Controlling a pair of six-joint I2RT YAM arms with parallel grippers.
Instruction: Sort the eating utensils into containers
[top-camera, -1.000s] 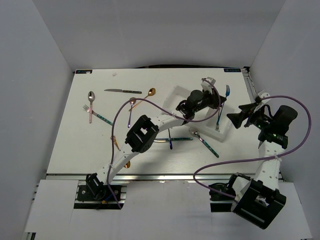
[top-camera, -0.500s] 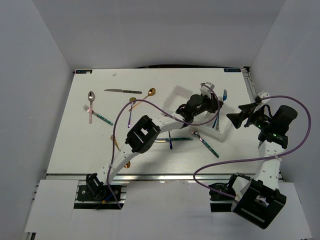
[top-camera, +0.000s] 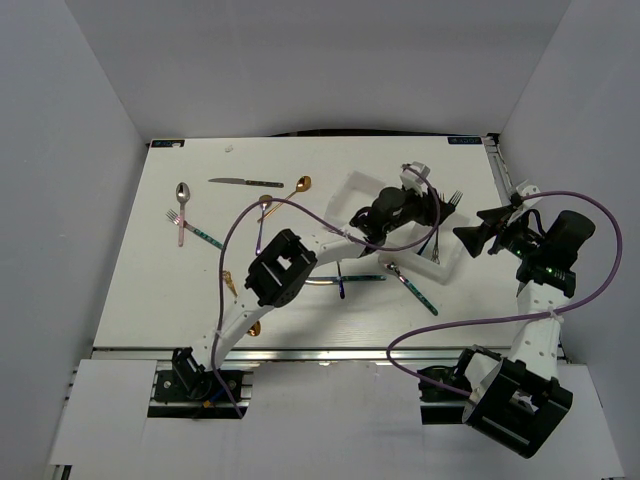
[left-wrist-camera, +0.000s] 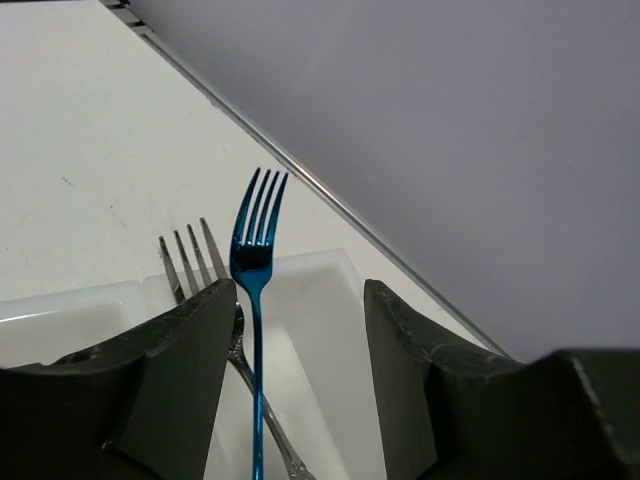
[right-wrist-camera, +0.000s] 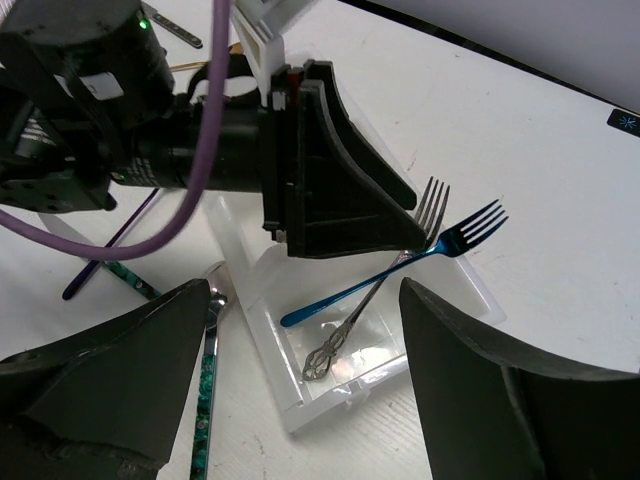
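The white tray (top-camera: 441, 268) lies at the table's right centre. My left gripper (top-camera: 432, 205) hovers low over its right-hand compartment, jaws open. In the left wrist view the blue fork (left-wrist-camera: 254, 300) rests free between the fingers (left-wrist-camera: 170, 380), close to the left one, crossing a silver fork (left-wrist-camera: 186, 258) in the tray (left-wrist-camera: 320, 290). The right wrist view shows both the blue fork (right-wrist-camera: 400, 268) and the ornate silver fork (right-wrist-camera: 365, 315) lying in that compartment, tines over the far rim. My right gripper (top-camera: 468, 238) hangs open just right of the tray, holding nothing.
Several utensils lie loose: a knife (top-camera: 245, 182), a silver spoon (top-camera: 182, 190), a gold spoon (top-camera: 300, 185), a teal-handled fork (top-camera: 205, 237) and a green-handled spoon (top-camera: 410, 285). The table's right edge runs to the right of the tray.
My left gripper has opened and let go of the blue fork, which has settled lower into the tray's right compartment. The right arm has not moved.
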